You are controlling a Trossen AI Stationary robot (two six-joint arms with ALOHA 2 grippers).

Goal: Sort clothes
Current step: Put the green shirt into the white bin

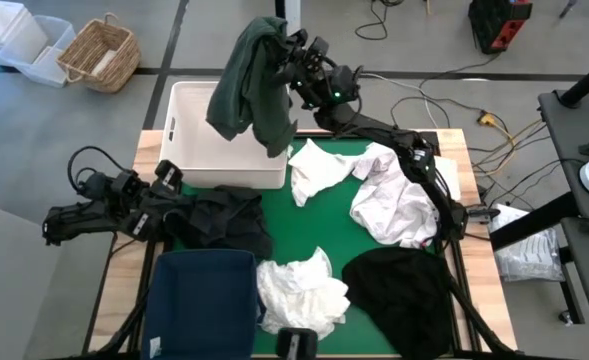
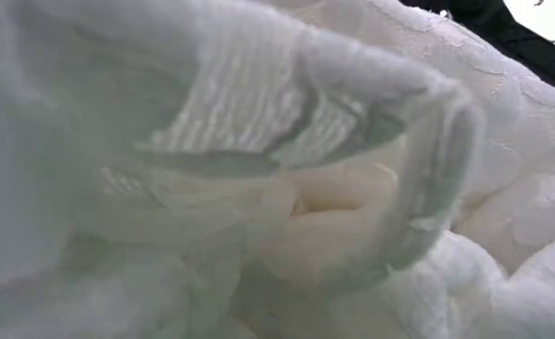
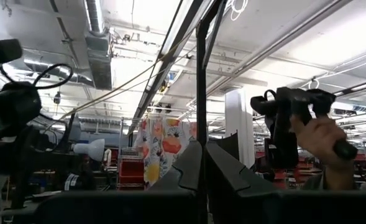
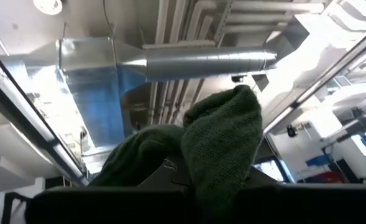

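My right gripper is raised at the table's far side, shut on a dark green garment that hangs over the white basket. My left gripper lies low at the table's left, shut, its tips at the edge of a black garment heaped on the green mat. White garments lie at the mat's middle, right and near edge. Another black garment lies near right. A white garment fills the low view. My right gripper pinches a bunched fold of the dark green garment between its two fingers, several layers thick. The fingers slant upward. The cloth drapes slack over and below the gripper, lifted clear of the table, its lower end above the basket. My left gripper: I cannot tell whether its shut fingers touch the black garment.
A navy bin stands at the near left of the table. A wicker basket and white boxes sit on the floor beyond the far left. In the left wrist view a person's hand holds a device in the room.
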